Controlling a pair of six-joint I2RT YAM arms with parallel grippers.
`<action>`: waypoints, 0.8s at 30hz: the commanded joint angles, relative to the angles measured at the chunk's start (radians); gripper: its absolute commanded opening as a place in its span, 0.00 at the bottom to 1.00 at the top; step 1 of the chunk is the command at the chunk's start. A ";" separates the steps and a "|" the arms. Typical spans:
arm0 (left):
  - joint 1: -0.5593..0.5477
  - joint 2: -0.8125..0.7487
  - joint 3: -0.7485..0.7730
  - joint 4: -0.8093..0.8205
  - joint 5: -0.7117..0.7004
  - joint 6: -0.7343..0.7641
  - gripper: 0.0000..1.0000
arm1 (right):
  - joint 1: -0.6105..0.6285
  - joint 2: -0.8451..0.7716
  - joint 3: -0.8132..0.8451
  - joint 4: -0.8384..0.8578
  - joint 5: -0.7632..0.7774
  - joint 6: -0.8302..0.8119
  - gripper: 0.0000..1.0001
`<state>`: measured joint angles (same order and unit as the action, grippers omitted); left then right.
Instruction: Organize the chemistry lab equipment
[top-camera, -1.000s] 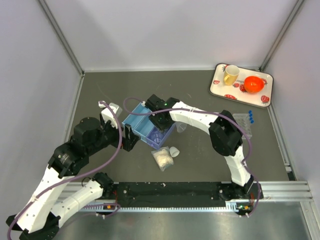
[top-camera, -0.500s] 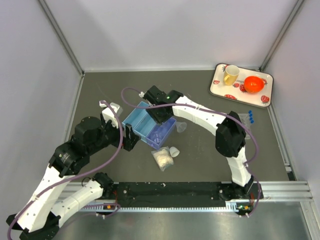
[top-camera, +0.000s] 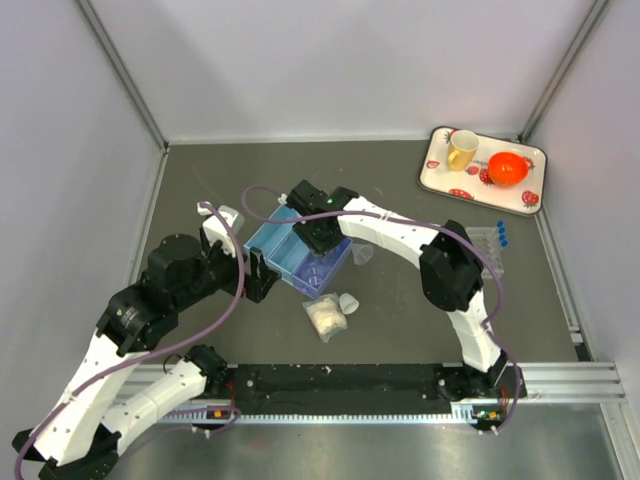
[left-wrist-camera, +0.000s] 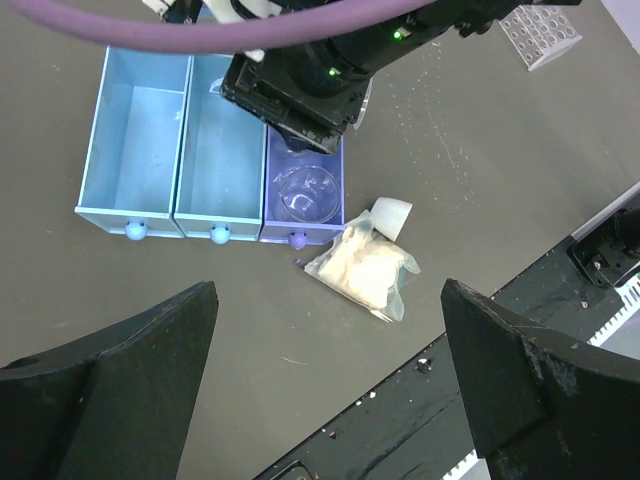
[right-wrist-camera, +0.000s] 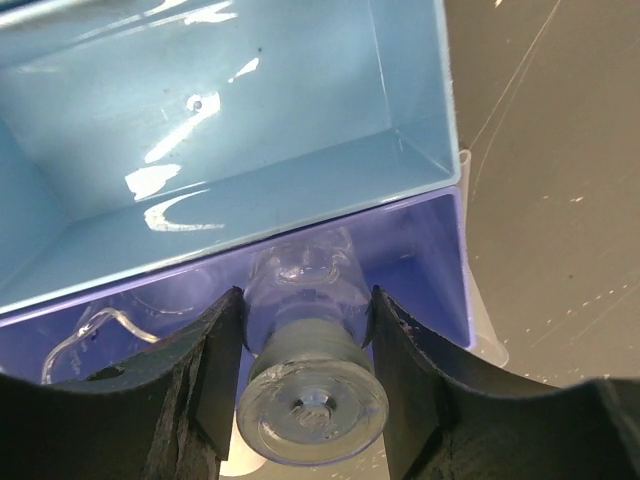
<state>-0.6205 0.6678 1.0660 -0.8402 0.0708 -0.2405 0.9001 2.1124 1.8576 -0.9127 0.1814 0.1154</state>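
Left arm: folded low at the left of the table, its wrist turned toward the centre. The left gripper hangs with its fingers spread wide and nothing between them, just near-left of the blue three-compartment tray; the finger bases are cut off by the wrist view's lower edge.

Centre: the tray lies on the table, its two left compartments bare. The right arm arcs from its base at the near right over to the tray, wrist bent down above the violet right-end compartment. The right gripper pinches a small clear vessel by its sides, round base toward the camera. From above, the gripper head hides this vessel. A clear beaker lies in the same compartment; its outline is faint.

Near the tray's right end: the bag of white material, with a tiny beaker just beside it.

Right: the tube rack, partly behind the arm's elbow, carries blue-capped tubes. Far right: the strawberry tray with yellow mug and orange bowl.
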 joint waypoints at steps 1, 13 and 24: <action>0.004 -0.007 0.008 0.029 -0.005 0.006 0.99 | 0.002 0.009 -0.014 0.034 0.000 0.007 0.48; 0.002 -0.002 0.005 0.029 -0.005 0.007 0.99 | 0.003 0.034 -0.060 0.072 0.004 0.006 0.52; 0.004 0.018 0.020 0.032 0.006 0.013 0.99 | 0.002 0.015 -0.057 0.072 0.019 0.001 0.71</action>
<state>-0.6205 0.6758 1.0660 -0.8398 0.0711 -0.2367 0.8982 2.1380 1.7931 -0.8593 0.1902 0.1150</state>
